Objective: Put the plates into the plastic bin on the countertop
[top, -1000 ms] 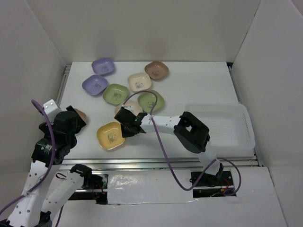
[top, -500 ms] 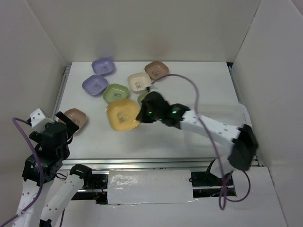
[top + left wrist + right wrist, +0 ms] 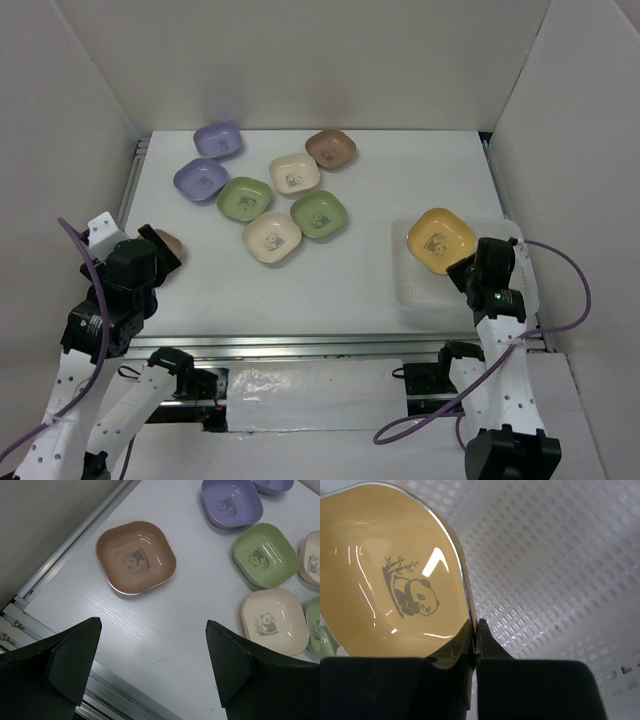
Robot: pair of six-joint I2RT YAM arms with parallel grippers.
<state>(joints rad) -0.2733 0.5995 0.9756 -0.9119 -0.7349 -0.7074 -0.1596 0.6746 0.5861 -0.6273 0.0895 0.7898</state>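
My right gripper [image 3: 468, 271] [image 3: 475, 624] is shut on the rim of a yellow plate [image 3: 440, 240] [image 3: 390, 575], holding it over the left part of the plastic bin [image 3: 515, 285] [image 3: 555, 570]. Several plates lie on the countertop [image 3: 400, 180]: two purple [image 3: 200, 178] [image 3: 218, 140], two green [image 3: 245, 197] [image 3: 319, 213], two cream [image 3: 294, 172] [image 3: 271, 237] and a brown one [image 3: 331, 148]. Another brown plate [image 3: 135, 557] lies near the left rail, mostly hidden by my left arm from above. My left gripper [image 3: 152, 665] [image 3: 140, 262] stands open above the countertop's left edge, nothing between its fingers.
White walls enclose the countertop on three sides. Metal rails [image 3: 133, 180] [image 3: 70, 540] run along the left edge and the near edge [image 3: 300, 345]. The bin's perforated bottom [image 3: 560, 540] lies below the yellow plate.
My right arm carried the yellow plate from the countertop's left-middle across to above the bin on the right. My left arm shifted slightly near the left brown plate, still open.
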